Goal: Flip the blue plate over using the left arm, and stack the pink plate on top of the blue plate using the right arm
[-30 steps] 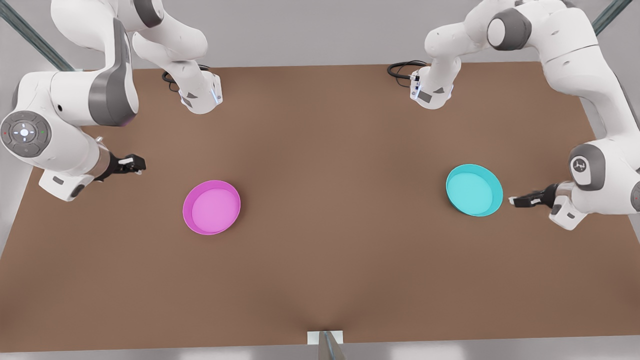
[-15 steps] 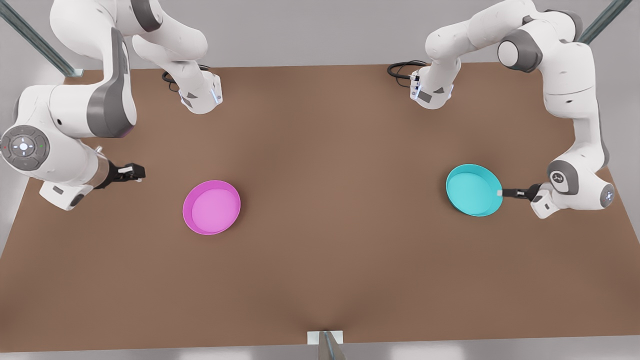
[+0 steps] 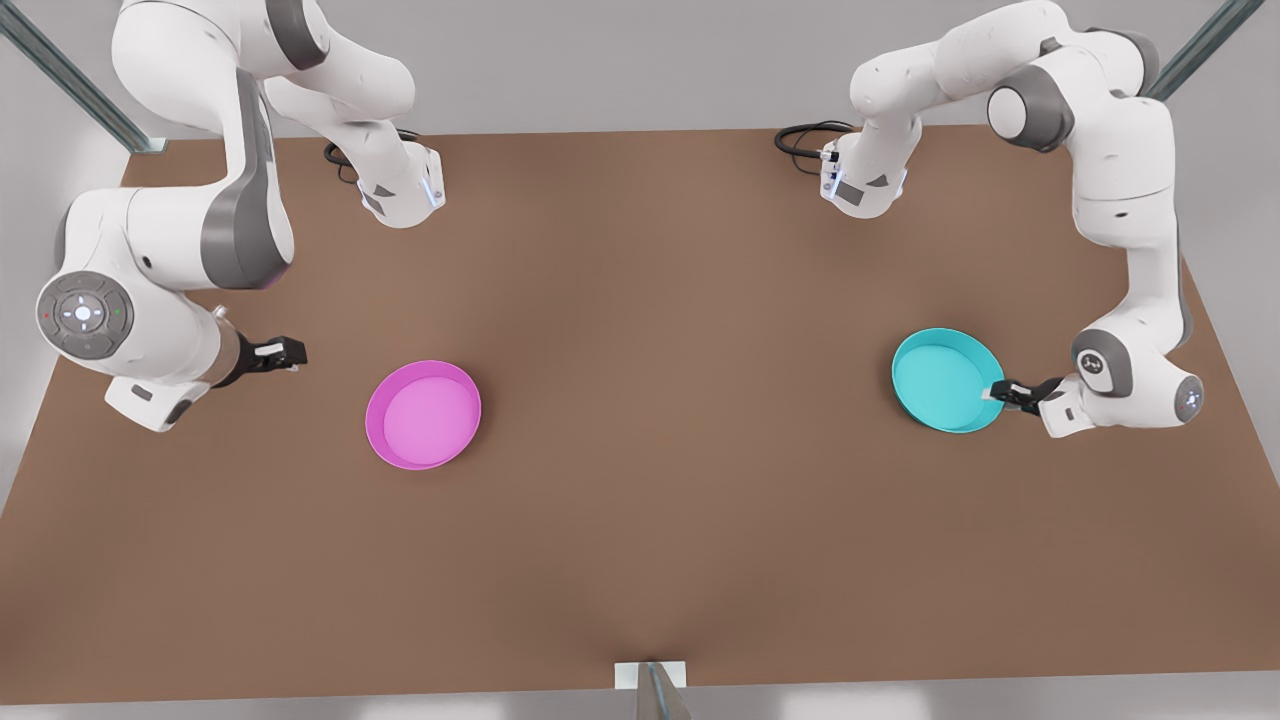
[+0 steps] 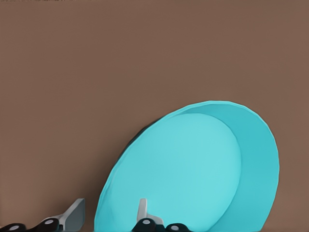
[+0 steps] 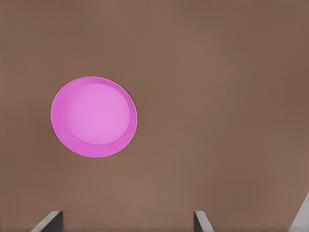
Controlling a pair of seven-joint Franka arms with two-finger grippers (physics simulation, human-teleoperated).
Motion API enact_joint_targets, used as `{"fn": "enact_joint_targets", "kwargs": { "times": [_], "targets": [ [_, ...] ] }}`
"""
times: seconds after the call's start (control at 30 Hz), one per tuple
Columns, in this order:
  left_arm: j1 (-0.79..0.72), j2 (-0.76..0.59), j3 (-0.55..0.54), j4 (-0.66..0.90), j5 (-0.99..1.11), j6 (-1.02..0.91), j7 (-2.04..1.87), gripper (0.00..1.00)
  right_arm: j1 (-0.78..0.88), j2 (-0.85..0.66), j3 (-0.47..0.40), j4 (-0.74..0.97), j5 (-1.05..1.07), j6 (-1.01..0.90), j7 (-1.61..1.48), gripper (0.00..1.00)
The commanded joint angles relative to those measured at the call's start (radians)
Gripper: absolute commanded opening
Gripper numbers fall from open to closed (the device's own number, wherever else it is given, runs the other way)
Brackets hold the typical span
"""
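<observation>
Astride blue plate (image 3: 945, 380) rim, left gripper (image 3: 996, 392) newly.

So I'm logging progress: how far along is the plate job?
Nothing is finished: the blue plate sits rim-up. In hand: the left end effector straddles its rim, one finger inside, open. Left: flip it, then stack the pink plate, untouched, with the open right end effector beside it.

I'm looking down on a flat brown matte tabletop (image 3: 660, 500) that spans my front view. At its far edge, two coiled black cables (image 3: 800, 138) lie, one on each side. A pale grey wall (image 3: 620, 60) runs behind. A small white bracket (image 3: 650, 675) sits at the table's near edge, centred.
</observation>
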Motion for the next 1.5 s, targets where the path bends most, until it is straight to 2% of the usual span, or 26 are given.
{"fn": "enact_joint_targets", "kwargs": {
  "times": [0.0,0.17,0.27,0.53,0.57,0.67,0.8,0.97,1.1,1.2,1.27,1.3,1.37,1.4,1.43,1.47],
  "targets": [
    [-0.001,0.000,0.000,0.000,0.000,0.027,0.133,0.57,0.000,-0.001,0.001,0.001,0.000,0.003,0.018,1.00],
    [-0.018,0.003,0.000,0.000,0.001,0.036,0.133,0.56,-0.001,-0.001,0.001,0.001,0.000,0.006,0.018,1.00],
    [-0.019,0.013,0.000,0.002,0.001,0.038,0.129,0.49,-0.001,-0.001,-0.001,0.001,0.000,0.006,0.018,1.00],
    [-0.018,0.032,0.000,0.002,0.003,0.052,0.114,0.47,-0.001,-0.001,0.001,0.001,0.002,0.006,0.016,1.00],
    [-0.018,0.031,0.002,0.002,0.006,0.052,0.116,0.36,-0.001,-0.001,0.001,0.001,0.002,0.006,0.016,1.00],
    [-0.018,0.032,0.002,0.002,0.008,0.049,0.105,0.21,-0.005,0.007,0.001,0.007,0.003,0.006,0.010,1.00],
    [-0.021,0.029,0.002,0.005,0.014,0.047,0.064,0.21,-0.003,0.007,-0.001,0.005,0.002,0.005,0.009,1.00],
    [-0.068,-0.040,0.000,0.028,0.021,0.038,-0.078,0.21,-0.006,0.013,0.001,0.005,0.006,0.006,0.007,1.00],
    [-0.185,-0.127,0.000,0.083,0.027,0.039,-0.255,0.21,-0.005,0.015,-0.001,0.001,-0.001,0.032,0.004,1.00],
    [-0.315,-0.181,0.002,0.177,0.169,0.049,-0.561,0.21,-0.035,0.062,-0.004,0.043,-0.003,0.049,0.009,1.00],
    [-0.357,-0.155,0.003,0.278,0.224,0.049,-0.659,0.21,-0.055,0.061,-0.004,0.043,0.036,0.051,0.013,1.00],
    [-0.384,-0.139,0.002,0.379,0.349,0.035,-0.771,0.21,-0.057,0.061,-0.004,0.043,0.036,0.051,0.016,1.00],
    [-0.450,-0.127,0.005,0.402,0.432,0.052,-0.956,0.21,-0.063,0.061,-0.004,0.047,0.036,0.049,0.016,1.00],
    [-0.485,-0.096,0.006,0.474,0.540,0.078,-1.015,0.21,-0.066,0.061,-0.004,0.047,0.036,0.049,0.016,1.00],
    [-0.544,-0.069,0.046,0.528,0.557,0.079,-1.104,0.21,-0.066,0.061,-0.004,0.047,0.034,0.049,0.009,1.00],
    [-0.669,-0.070,0.178,0.530,0.584,0.081,-1.144,0.21,-0.066,0.061,-0.004,0.047,0.034,0.048,0.007,1.00]
  ]
}}
